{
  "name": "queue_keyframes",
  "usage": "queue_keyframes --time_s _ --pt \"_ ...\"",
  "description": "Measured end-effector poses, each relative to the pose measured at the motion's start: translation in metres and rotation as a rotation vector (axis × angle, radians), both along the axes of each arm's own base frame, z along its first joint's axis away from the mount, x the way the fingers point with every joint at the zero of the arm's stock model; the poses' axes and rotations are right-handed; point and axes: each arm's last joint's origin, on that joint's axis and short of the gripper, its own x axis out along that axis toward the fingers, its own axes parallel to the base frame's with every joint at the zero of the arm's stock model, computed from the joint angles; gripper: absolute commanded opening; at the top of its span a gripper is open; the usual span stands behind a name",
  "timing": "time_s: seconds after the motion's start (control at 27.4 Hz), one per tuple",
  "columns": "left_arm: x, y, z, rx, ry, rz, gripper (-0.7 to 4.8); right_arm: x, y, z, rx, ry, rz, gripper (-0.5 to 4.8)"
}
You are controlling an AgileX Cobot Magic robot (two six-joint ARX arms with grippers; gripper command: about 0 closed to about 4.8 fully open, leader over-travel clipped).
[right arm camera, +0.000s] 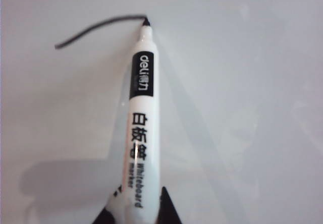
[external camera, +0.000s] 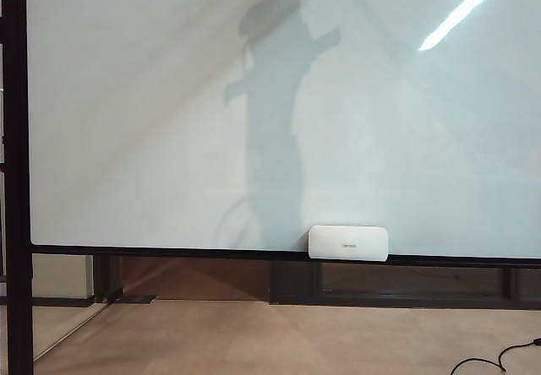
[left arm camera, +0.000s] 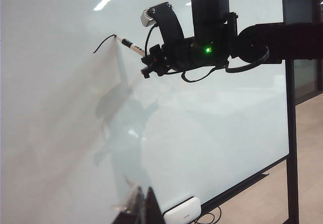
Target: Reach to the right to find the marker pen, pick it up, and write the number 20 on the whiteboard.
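Observation:
The whiteboard [external camera: 127,96] fills the exterior view, where only an arm's shadow [external camera: 279,96] shows and neither gripper. My right gripper [right arm camera: 139,204] is shut on the marker pen [right arm camera: 141,108], a white barrel with a black band. Its tip touches the board at the end of one curved black line [right arm camera: 96,27]. From the left wrist view, the right gripper [left arm camera: 149,62] holds the pen [left arm camera: 132,46] high against the board [left arm camera: 60,123], beside that line [left arm camera: 103,43]. The number 20 is not in view. My left gripper [left arm camera: 145,204] sits low by the board, tips together, nothing in it.
A white rounded box [external camera: 348,242] rests on the board's lower black frame, also seen as the box [left arm camera: 182,211] near my left gripper. A black stand post [external camera: 17,181] runs down the left edge. A black cable [external camera: 499,360] lies on the floor at lower right.

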Motion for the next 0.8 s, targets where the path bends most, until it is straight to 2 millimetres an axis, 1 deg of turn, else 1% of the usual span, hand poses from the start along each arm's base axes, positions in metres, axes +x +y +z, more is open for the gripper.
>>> queue_keyframes --time_s 0.26,0.44,0.58,0.8 --pt "0.000 0.000 0.000 -0.004 0.000 0.013 -0.05 0.002 0.001 -0.014 -0.049 0.116 0.014 -0.01" --pt "0.000 0.000 0.000 0.006 -0.010 0.022 -0.05 0.010 0.005 -0.031 -0.085 0.198 0.015 -0.01" --pt "0.000 0.000 0.000 0.009 -0.013 0.024 -0.05 0.015 0.007 -0.042 -0.098 0.230 0.012 -0.01" --pt "0.000 0.000 0.000 0.011 -0.015 0.024 -0.05 0.016 0.007 -0.043 -0.088 0.233 0.025 -0.01"
